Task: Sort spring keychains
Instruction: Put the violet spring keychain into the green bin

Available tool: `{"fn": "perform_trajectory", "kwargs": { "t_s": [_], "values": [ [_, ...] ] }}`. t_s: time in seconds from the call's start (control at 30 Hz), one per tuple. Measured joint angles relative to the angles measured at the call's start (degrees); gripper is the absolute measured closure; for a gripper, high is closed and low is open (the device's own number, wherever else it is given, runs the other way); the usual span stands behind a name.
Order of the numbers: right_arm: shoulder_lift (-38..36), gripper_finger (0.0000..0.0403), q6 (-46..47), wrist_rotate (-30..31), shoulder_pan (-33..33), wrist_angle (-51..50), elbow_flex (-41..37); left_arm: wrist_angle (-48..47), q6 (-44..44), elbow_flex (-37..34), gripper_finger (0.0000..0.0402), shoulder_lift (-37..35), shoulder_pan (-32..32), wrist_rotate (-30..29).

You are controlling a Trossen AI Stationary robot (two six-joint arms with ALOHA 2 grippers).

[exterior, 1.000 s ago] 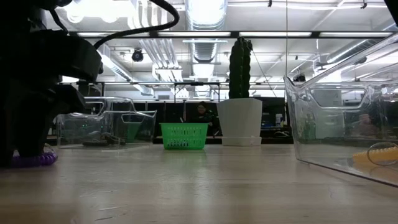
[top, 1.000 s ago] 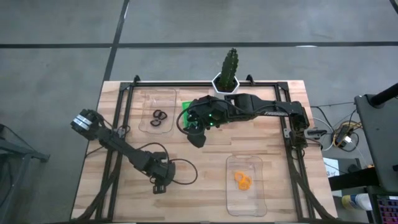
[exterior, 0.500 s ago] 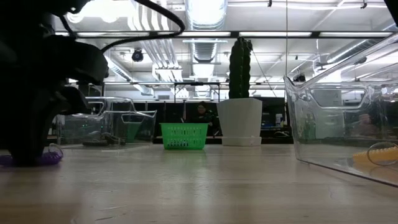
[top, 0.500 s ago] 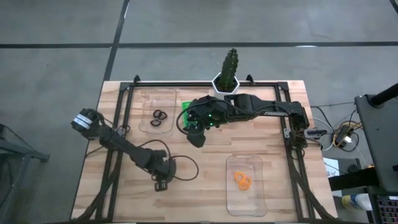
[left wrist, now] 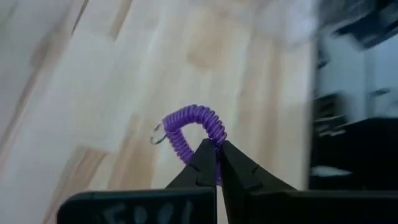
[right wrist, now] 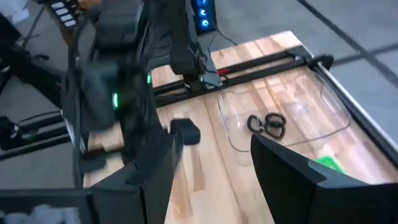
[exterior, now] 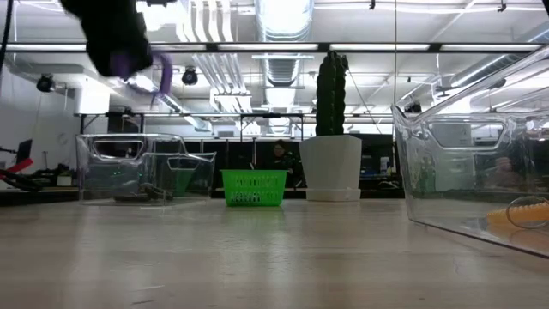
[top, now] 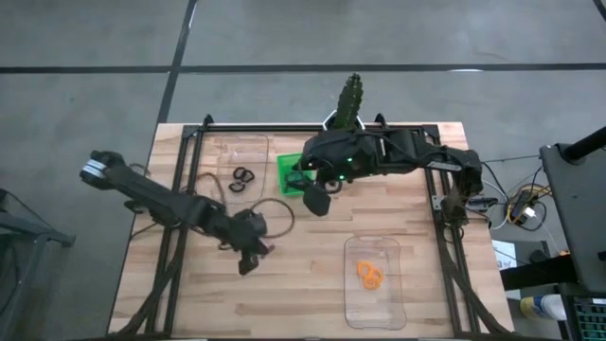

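Note:
A purple spring keychain [left wrist: 194, 122] is caught in my shut left gripper [left wrist: 217, 163], which hangs above the table's near left part [top: 250, 258]; the low view shows it high up [exterior: 120, 43]. My right gripper [top: 315, 201] hovers open near the table's middle, beside the green bin [top: 287, 172], with nothing between its fingers [right wrist: 211, 180]. Black keychains [top: 242, 178] lie in the clear tray [top: 239, 147] at the far left. Orange keychains [top: 370, 276] lie in the clear tray [top: 371, 313] at the near right. My left gripper pinches one side of the purple coil loop [left wrist: 214, 147] between its two fingertips. The rest of the loop arches out past the fingertips, with a small metal ring [left wrist: 157, 133] at its far side. The keychain is lifted clear of the table [exterior: 146, 67].
A cactus in a white pot [top: 347, 112] stands at the far edge behind the green bin. Bare wood lies between the two trays [top: 303, 275]. In the low view a person [exterior: 278, 154] shows far behind the table.
My left gripper has shut on the purple keychain where it lay on the table and has risen with it, a little toward the far edge; the keychain is now lifted clear. My right gripper has shifted slightly toward the table's right edge, still open.

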Motion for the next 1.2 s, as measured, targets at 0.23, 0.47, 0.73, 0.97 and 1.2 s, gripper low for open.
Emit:
{"fn": "perform_trajectory", "kwargs": {
  "t_s": [0.23,0.47,0.73,0.97,1.2],
  "values": [
    [-3.0,0.0200,-5.1,-4.8,0.6,0.2,-0.1,0.0,-1.8,3.3,0.0401,-12.5,1.7,0.0],
    [-0.8,0.0200,-5.8,-14.6,0.6,2.3,-1.0,7.6,-0.3,6.4,0.0401,-20.3,2.9,-1.9],
    [3.9,0.0200,-6.7,-20.2,0.6,8.7,-1.0,9.7,1.8,8.8,0.0401,-21.5,3.2,-1.9],
    [5.6,0.0200,-9.5,-20.6,0.7,12.6,-1.1,9.6,1.5,8.8,0.0401,-20.6,3.3,-1.6],
    [6.8,0.0200,-10.4,-21.4,1.2,14.2,-1.5,13.2,1.6,8.8,0.0401,-20.5,3.3,-1.0]
  ]
}}
